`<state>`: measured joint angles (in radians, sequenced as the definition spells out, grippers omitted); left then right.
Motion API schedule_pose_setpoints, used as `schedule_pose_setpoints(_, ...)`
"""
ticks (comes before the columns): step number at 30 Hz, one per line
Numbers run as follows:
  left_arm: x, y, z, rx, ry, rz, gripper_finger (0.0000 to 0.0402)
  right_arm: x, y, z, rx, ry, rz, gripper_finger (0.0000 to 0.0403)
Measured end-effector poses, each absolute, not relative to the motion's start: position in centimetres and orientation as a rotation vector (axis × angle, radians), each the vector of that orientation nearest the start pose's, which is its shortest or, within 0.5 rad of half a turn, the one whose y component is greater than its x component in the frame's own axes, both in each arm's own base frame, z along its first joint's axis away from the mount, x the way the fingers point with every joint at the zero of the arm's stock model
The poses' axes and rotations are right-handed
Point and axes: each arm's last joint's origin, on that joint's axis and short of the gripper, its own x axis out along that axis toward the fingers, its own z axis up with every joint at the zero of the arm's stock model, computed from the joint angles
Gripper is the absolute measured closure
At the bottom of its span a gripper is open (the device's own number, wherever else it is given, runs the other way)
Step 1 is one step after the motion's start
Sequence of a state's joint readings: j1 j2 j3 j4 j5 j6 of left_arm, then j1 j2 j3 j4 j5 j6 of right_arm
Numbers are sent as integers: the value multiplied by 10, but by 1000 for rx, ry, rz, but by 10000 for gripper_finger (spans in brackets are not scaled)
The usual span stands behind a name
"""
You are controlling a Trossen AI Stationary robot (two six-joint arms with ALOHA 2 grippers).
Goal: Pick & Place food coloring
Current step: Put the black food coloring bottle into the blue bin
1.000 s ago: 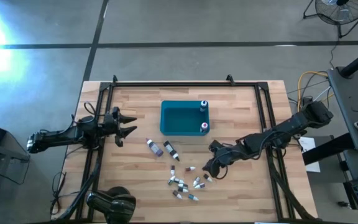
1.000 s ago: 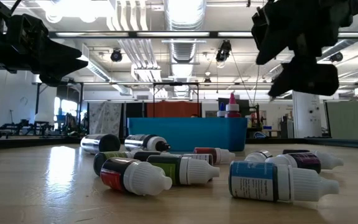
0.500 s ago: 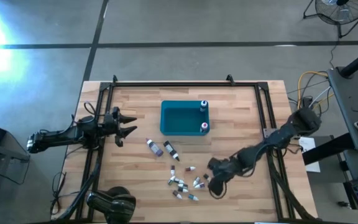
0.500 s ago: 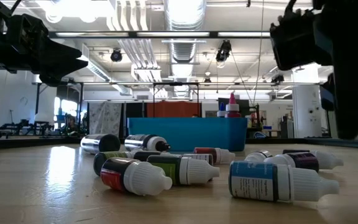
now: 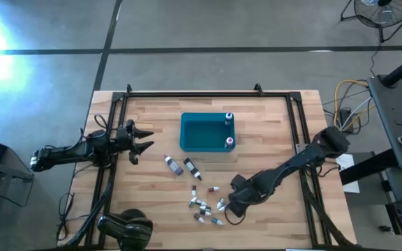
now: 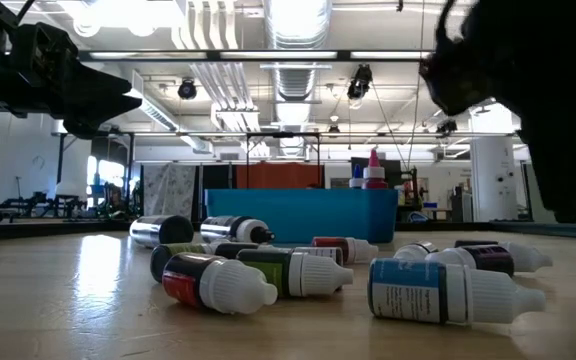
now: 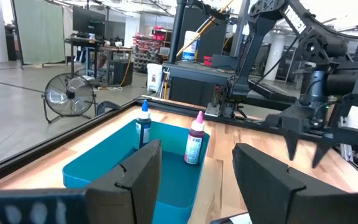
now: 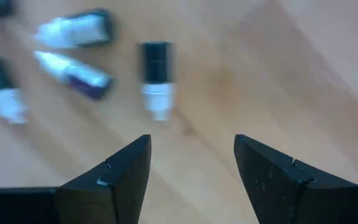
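Right gripper (image 5: 227, 209) hovers low over the near-centre of the pale wooden table (image 5: 271, 125), fingers spread, nothing between them, just right of the scattered cluster of tiny pale-capped food coloring bottles (image 5: 204, 206). A dark-bodied bottle (image 8: 156, 74) lies on its side just ahead of its fingertips. Two upright bottles (image 5: 228, 130) stand inside the teal rectangular plastic bin (image 5: 206, 133), along its right wall. Left gripper (image 5: 142, 139) waits at the left edge, released, empty.

I see a teal bin (image 5: 207, 133) at the centre rear of the wooden surface (image 5: 271, 125); a floor fan (image 7: 69, 100) stands beyond the bin.
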<state>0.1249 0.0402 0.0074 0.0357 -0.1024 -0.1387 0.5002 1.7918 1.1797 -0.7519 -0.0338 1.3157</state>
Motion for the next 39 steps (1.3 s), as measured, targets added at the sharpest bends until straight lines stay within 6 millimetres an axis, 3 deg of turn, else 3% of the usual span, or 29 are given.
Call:
schedule_pose_setpoints(5,98,15,166,-138,-19,227,226,311,161,164,851,1429,-507,179)
schedule_pose_setpoints(12,98,15,166,-138,-18,227,226,335,168,151,807,1478,-594,180)
schedule_pose_setpoints(17,98,15,166,-138,-18,227,226,340,169,145,701,1547,-677,188)
schedule_pose_setpoints(32,98,15,166,-138,-19,226,226,348,164,141,620,1572,-594,263)
schedule_pose_setpoints(39,98,15,166,-138,-19,227,226,348,160,142,542,1581,-531,260)
